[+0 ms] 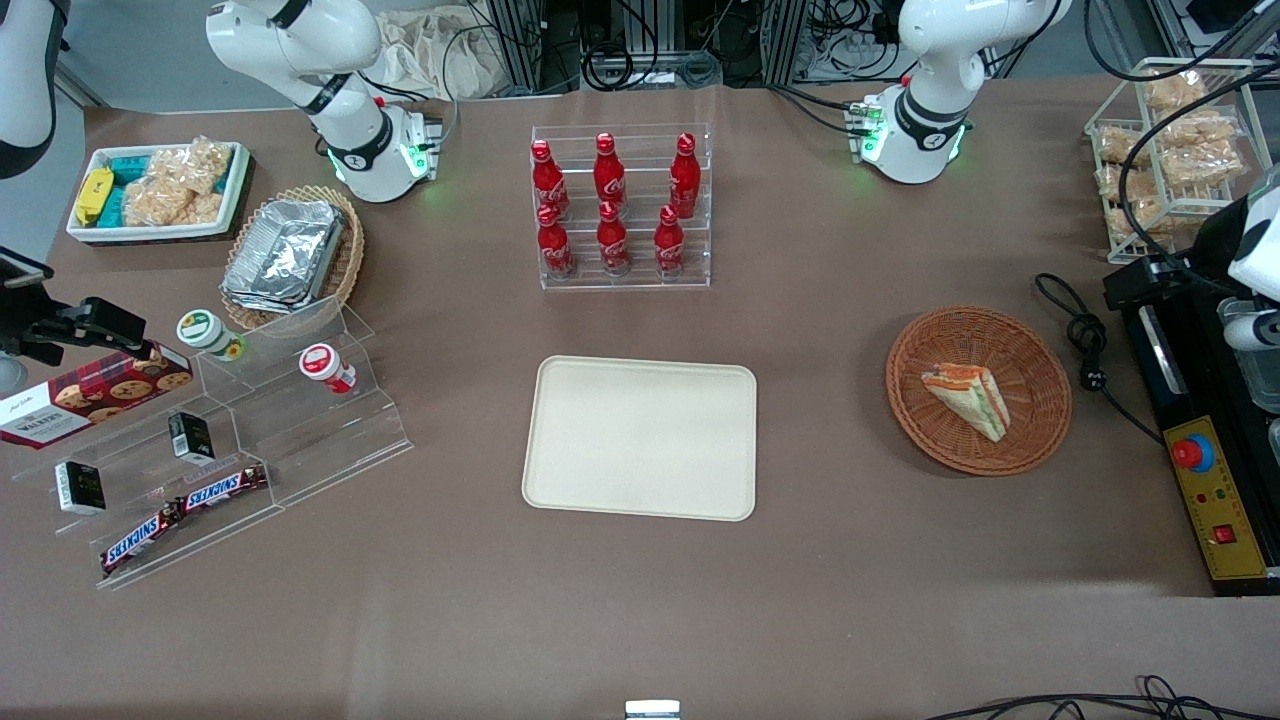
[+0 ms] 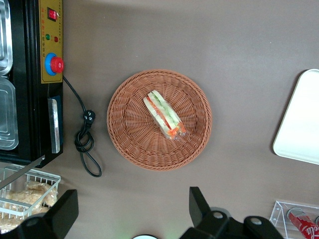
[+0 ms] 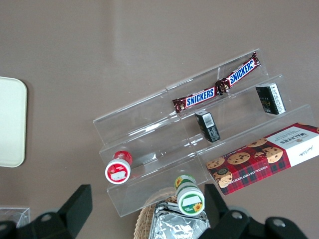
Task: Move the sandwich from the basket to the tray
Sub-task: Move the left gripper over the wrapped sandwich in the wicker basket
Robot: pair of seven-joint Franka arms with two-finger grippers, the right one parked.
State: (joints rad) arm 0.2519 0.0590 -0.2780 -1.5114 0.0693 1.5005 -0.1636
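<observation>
Brown table covering (image 1: 820, 600) is spread under everything. On it, the cream tray (image 1: 640, 438) is laid flat near the middle, with a clear rack of red cola bottles (image 1: 612, 205) farther from the front camera. Beside the tray, toward the working arm's end of the table, the reddish-brown wicker basket (image 1: 978, 389) is set, well apart from the tray's rim. The sandwich (image 1: 968, 398) is seen lying in the basket on its side, its orange-red and green layers exposed along the cut edge. A black control box (image 1: 1210, 500) with a red button is placed just beside the basket at the table's edge, and a black cable (image 1: 1085, 335) is coiled between them. Toward the parked arm's end, a clear stepped stand (image 1: 250, 440) is loaded with snack bars, small boxes and cups.

From the wrist camera the gripper (image 2: 132, 211) is shown held high above the basket (image 2: 159, 119), clear of the sandwich (image 2: 164, 114); its two dark fingers (image 2: 199, 206) are spread wide apart with nothing between them.
</observation>
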